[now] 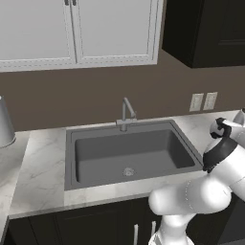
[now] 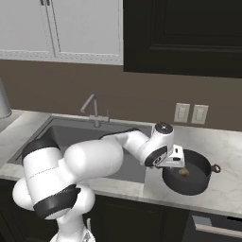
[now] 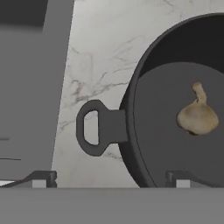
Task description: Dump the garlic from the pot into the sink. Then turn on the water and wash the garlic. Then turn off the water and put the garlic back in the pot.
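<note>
Garlic's home first: the large dark grey rectangular sink (image 1: 129,153) sits dry, thin metal faucet (image 1: 126,114) off. Right of it on the marble counter (image 2: 222,189) stands the round black pot (image 2: 189,177), rigid and probably weighty, so its small loop handle (image 3: 94,127) looks the best hold. The two-finger gripper (image 3: 109,178) hovers spread wide over that handle, holding nothing. Smallest, the tan garlic bulb (image 3: 197,116) lies loose inside, light and liable to roll.

The marble table (image 2: 222,156) carries the black pot (image 2: 197,182) right of the sink (image 1: 129,153), which is set into it; a faucet (image 1: 126,115) stands behind the basin.
</note>
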Robot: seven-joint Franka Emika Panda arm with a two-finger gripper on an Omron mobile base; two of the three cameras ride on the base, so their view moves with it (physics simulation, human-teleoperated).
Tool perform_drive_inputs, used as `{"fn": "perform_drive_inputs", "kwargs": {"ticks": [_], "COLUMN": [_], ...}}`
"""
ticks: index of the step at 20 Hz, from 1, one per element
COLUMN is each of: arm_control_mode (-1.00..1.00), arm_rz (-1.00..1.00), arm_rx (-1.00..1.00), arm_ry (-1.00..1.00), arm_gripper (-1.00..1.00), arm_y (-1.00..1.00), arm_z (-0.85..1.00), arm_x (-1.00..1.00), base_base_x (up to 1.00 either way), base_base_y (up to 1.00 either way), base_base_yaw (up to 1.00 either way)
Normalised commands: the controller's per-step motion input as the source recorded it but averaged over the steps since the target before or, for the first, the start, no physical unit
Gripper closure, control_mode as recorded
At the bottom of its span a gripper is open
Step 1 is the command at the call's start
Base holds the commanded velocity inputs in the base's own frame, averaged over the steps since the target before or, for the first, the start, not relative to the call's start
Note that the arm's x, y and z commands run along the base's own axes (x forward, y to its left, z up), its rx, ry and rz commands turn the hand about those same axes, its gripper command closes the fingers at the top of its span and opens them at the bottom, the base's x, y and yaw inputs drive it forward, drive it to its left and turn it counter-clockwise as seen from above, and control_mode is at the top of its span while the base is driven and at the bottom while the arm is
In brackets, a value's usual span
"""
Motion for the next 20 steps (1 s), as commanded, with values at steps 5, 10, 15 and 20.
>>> {"fn": "perform_drive_inputs", "kwargs": {"ticks": [5, 10, 15, 20], "arm_control_mode": [-1.00, -1.00, -1.00, -1.00], "arm_rz": [0.10, 0.11, 0.09, 0.06], "arm_rx": [0.00, 0.00, 0.00, 0.00], "arm_ry": [0.00, 0.02, 0.08, 0.09], "arm_gripper": [-1.00, -1.00, -1.00, -1.00], "arm_y": [0.00, 0.00, 0.00, 0.00], "arm_z": [-0.01, -0.09, -0.14, -0.16], "arm_x": [0.04, 0.23, 0.27, 0.15], "base_base_x": [0.00, 0.00, 0.00, 0.00], "base_base_y": [0.00, 0.00, 0.00, 0.00], "base_base_yaw": [0.00, 0.00, 0.00, 0.00]}}
